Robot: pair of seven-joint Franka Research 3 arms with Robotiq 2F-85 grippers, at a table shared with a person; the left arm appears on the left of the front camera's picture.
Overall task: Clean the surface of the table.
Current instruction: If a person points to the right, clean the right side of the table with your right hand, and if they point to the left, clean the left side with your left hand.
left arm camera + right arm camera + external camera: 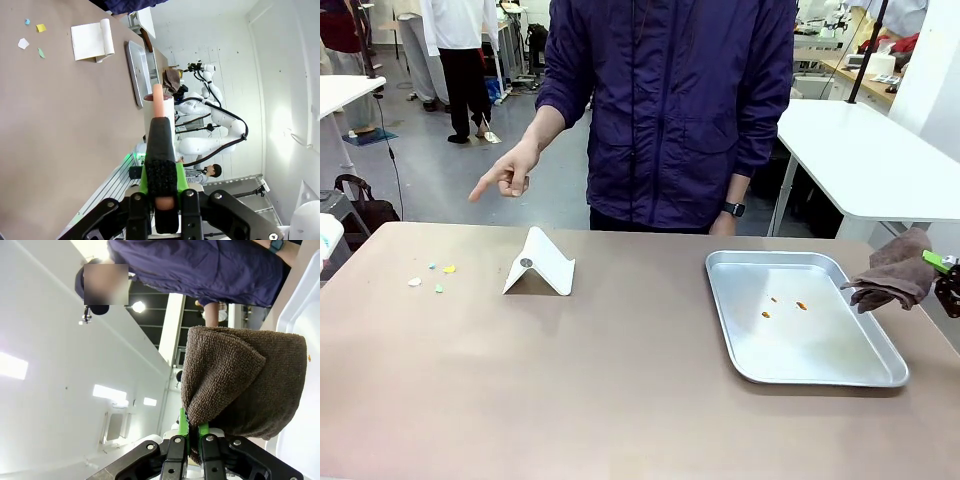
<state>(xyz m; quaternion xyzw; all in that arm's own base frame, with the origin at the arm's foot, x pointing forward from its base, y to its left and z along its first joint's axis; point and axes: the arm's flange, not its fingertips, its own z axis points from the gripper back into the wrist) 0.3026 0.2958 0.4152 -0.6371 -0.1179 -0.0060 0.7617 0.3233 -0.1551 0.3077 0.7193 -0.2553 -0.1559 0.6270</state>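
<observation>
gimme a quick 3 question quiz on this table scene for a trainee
1. Multiple choice: what does the right tool hold?
A) a brown cloth
B) a yellow sponge
C) nothing
2. True or false: the paper scraps lie inside the metal tray.
3. Short answer: what is the left tool shut on?

Key
1. A
2. False. They lie on the bare table, well to the robot's left of the tray.
3. A pinkish rod
</observation>
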